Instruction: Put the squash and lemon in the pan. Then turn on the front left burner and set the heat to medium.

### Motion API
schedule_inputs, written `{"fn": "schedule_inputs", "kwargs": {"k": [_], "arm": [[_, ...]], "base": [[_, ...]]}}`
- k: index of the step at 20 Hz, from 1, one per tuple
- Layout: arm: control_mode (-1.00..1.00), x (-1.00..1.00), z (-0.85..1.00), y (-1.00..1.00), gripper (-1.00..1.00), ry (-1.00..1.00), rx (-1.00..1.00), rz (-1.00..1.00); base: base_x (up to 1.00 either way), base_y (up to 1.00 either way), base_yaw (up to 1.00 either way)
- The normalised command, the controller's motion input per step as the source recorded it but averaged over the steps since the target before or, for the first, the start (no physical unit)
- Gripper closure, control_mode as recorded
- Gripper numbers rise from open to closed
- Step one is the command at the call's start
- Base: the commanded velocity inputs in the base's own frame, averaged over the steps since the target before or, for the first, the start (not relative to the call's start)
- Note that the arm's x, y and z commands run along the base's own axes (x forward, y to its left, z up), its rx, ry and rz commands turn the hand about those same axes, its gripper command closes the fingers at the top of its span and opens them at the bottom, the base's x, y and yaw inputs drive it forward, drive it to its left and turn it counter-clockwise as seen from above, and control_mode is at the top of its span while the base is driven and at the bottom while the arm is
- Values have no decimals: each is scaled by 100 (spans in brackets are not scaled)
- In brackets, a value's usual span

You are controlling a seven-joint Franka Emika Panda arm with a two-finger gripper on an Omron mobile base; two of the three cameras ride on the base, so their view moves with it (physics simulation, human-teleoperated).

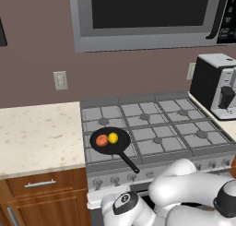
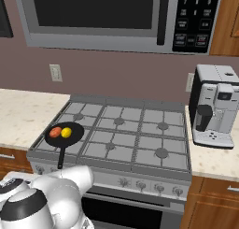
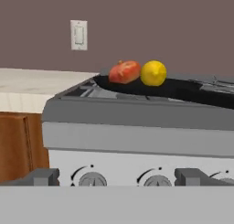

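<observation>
1. The pan (image 1: pixel 110 142) sits on the front left burner (image 1: pixel 107 133), holding the squash (image 1: pixel 102 140) and lemon (image 1: pixel 113 138) side by side, touching.
2. The tool (image 3: pixel 118 177) faces the stove knobs (image 3: pixel 92 178), fingers spread wide, holding nothing.

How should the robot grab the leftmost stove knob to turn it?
Best guess: come straight at the stove's front panel and pinch the leftmost knob across its round face, one finger on each side, then twist. It is a small round dial sticking out of the panel, below the pan. The gripper's jaws stand open, facing the panel.
</observation>
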Motion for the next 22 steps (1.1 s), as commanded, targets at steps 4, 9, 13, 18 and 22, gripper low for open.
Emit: {"fn": "schedule_inputs", "kwargs": {"k": [4, 9, 13, 18, 22], "arm": [[-100, 9, -38, 0, -100, 0, 0, 0], [-100, 14, -23, 0, -100, 0, 0, 0], [-100, 13, -19, 12, -100, -4, 0, 4], [-100, 9, -12, 13, -100, -6, 0, 5], [-100, 6, -18, 0, -100, -5, 0, 1]], "base": [[0, 0, 0], [0, 0, 0], [0, 0, 0], [0, 0, 0], [0, 0, 0]]}}
